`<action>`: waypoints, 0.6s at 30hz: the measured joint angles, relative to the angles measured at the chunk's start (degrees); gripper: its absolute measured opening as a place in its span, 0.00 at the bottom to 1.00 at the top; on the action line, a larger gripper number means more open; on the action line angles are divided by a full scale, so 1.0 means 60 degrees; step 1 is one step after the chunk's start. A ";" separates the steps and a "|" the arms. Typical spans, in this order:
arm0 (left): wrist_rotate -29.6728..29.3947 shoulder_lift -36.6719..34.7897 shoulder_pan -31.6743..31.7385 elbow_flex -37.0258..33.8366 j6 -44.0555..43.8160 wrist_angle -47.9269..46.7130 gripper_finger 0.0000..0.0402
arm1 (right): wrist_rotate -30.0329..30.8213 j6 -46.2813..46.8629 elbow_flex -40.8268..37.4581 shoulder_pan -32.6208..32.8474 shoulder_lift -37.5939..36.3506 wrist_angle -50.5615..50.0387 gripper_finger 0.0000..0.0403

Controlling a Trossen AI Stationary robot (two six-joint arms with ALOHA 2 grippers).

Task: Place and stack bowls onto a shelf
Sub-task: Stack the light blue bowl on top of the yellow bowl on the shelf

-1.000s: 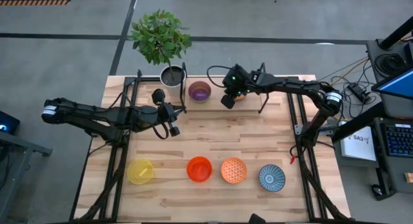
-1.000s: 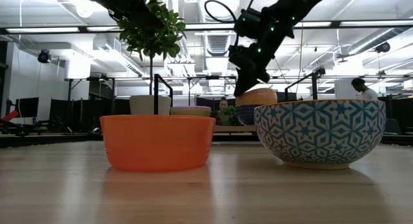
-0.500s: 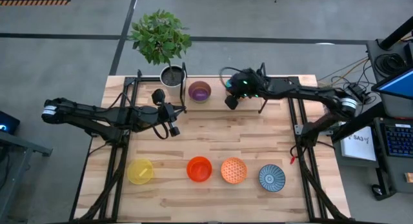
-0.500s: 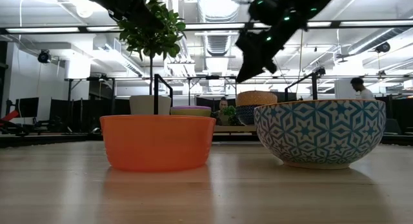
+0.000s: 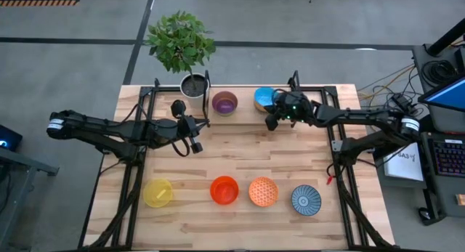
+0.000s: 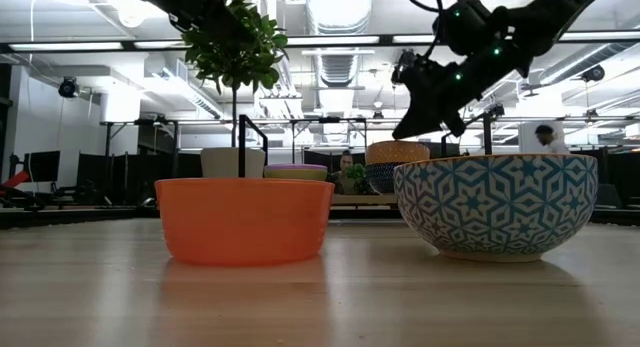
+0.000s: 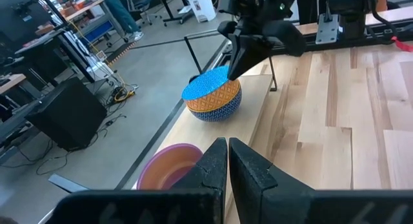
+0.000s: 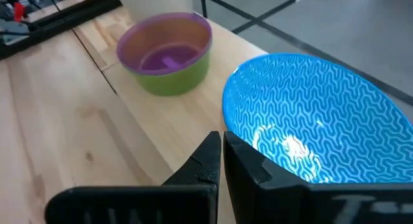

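Overhead: right claw (image 5: 272, 122) just beside light blue bowl (image 5: 264, 97) on shelf (image 5: 243, 109) at tabletop (image 5: 240, 161) far edge; purple bowl (image 5: 224, 102) alongside. Left claw (image 5: 196, 143) parked mid-tabletop, left of centre. Near row: yellow bowl (image 5: 158, 192), red-orange bowl (image 5: 224, 189), dotted orange bowl (image 5: 263, 192), patterned bowl (image 5: 306, 200).

Low level: right claw (image 6: 425, 107) raised above and beside stacked bowls (image 6: 396, 165) on shelf, apart from them.

Left wrist: fingers (image 7: 210, 162) pressed together, holding nothing.

Right wrist: fingers (image 8: 242, 161) closed, empty, near rim of light blue bowl (image 8: 310, 133).
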 joint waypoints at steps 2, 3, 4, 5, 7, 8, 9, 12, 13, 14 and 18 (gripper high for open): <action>0.0000 0.0000 0.0000 0.0000 0.0004 0.0006 0.00 | 0.0134 0.0000 0.0004 0.0000 0.0054 -0.0010 0.02; 0.0000 0.0000 0.0000 0.0000 0.0004 0.0006 0.00 | 0.0223 -0.0007 0.0014 0.0000 0.0064 -0.0060 0.02; 0.0000 0.0000 0.0000 0.0000 0.0004 0.0006 0.00 | 0.0276 -0.0025 0.0038 0.0004 0.0085 -0.0098 0.02; 0.0000 0.0000 0.0000 0.0000 0.0004 0.0006 0.00 | 0.0309 -0.0025 0.0067 0.0004 0.0094 -0.0117 0.02; 0.0000 0.0000 0.0000 0.0000 0.0004 0.0006 0.00 | 0.0331 -0.0029 0.0117 0.0001 0.0094 -0.0154 0.02; 0.0000 0.0000 0.0000 0.0000 0.0004 0.0006 0.00 | 0.0340 -0.0029 0.0170 0.0000 0.0094 -0.0157 0.02; 0.0000 0.0000 0.0000 0.0000 0.0004 0.0006 0.00 | 0.0356 -0.0025 0.0230 0.0000 0.0094 -0.0140 0.02; 0.0000 0.0000 0.0000 0.0000 0.0044 0.0006 0.00 | 0.0550 -0.0077 0.0302 0.0000 0.0112 -0.0109 0.02; 0.0000 0.0000 0.0000 0.0000 0.0050 0.0006 0.00 | 0.0686 -0.0095 0.0306 0.0000 0.0157 -0.0131 0.02; 0.0000 0.0000 0.0000 0.0000 0.0051 0.0006 0.00 | 0.0784 -0.0099 0.0302 0.0000 0.0204 -0.0179 0.02; 0.0000 0.0000 0.0000 0.0000 0.0051 0.0003 0.00 | 0.0921 -0.0127 0.0302 0.0016 0.0566 -0.0215 0.02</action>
